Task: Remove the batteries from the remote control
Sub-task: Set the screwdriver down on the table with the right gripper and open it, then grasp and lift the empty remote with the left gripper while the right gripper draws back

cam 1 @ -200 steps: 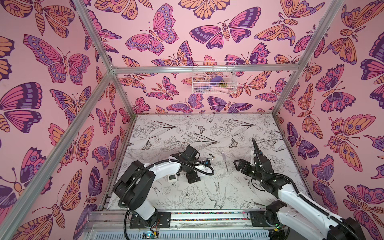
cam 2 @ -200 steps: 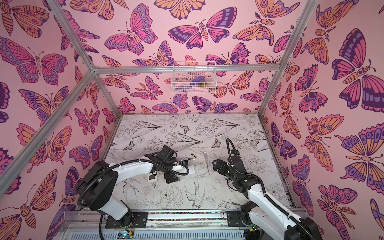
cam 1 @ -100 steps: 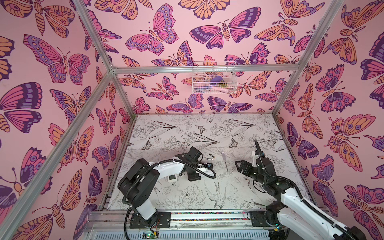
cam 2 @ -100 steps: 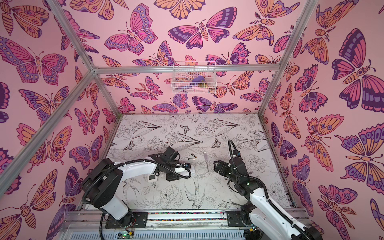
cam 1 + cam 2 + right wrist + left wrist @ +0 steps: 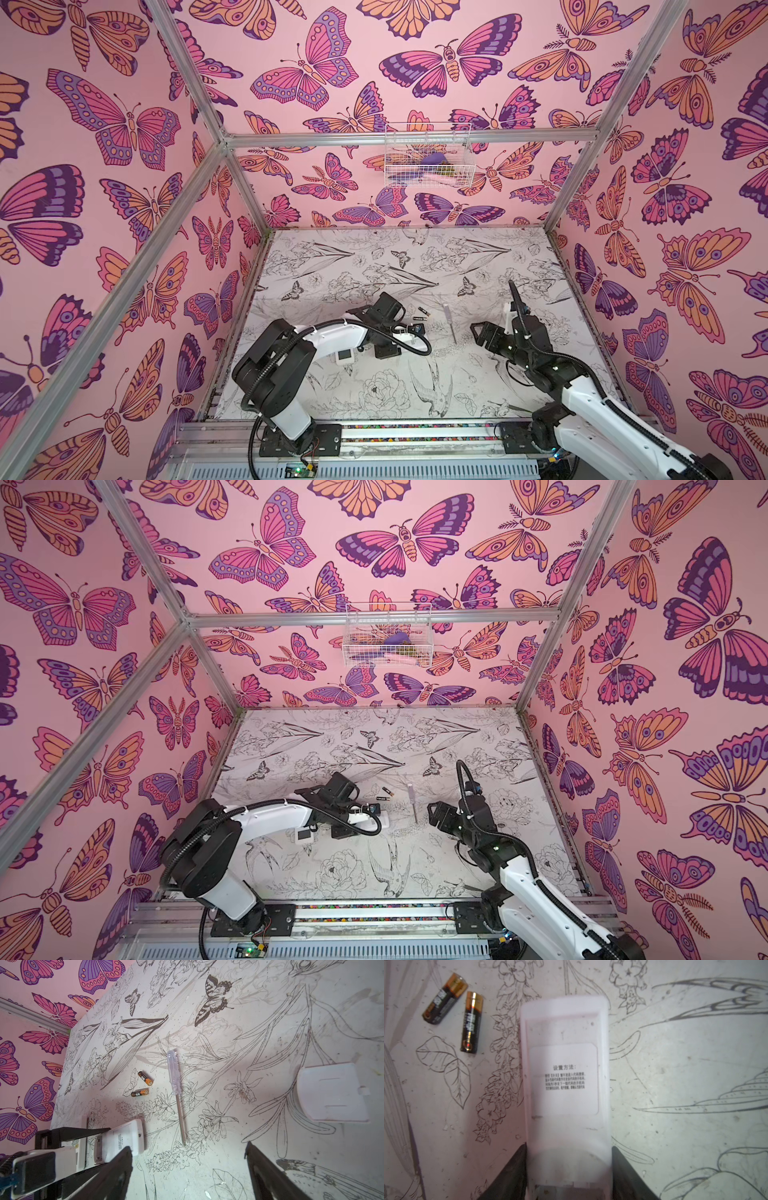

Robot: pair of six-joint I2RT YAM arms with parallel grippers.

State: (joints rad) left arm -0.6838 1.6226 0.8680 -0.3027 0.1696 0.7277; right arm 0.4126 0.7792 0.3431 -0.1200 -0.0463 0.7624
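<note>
Remote control (image 5: 564,1084), clamped between jaws of the left gripper (image 5: 569,1146), should be lifted level; right gripper (image 5: 188,1145) is spread empty.

Clear-handled screwdriver (image 5: 175,1093) lying flat on the table (image 5: 478,257) with drawn flowers, white wire basket (image 5: 415,178) on the back wall, perhaps holding something purple, pink butterfly walls (image 5: 124,124), metal frame bars (image 5: 291,140).

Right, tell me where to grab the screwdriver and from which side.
Take the screwdriver by its clear handle, coming straight down with the jaws across its width. It lies flat on the table, and the handle is its thickest part; the thin shaft probably sits too low to pinch. The two batteries beside the handle lie apart from it, leaving room.
</note>
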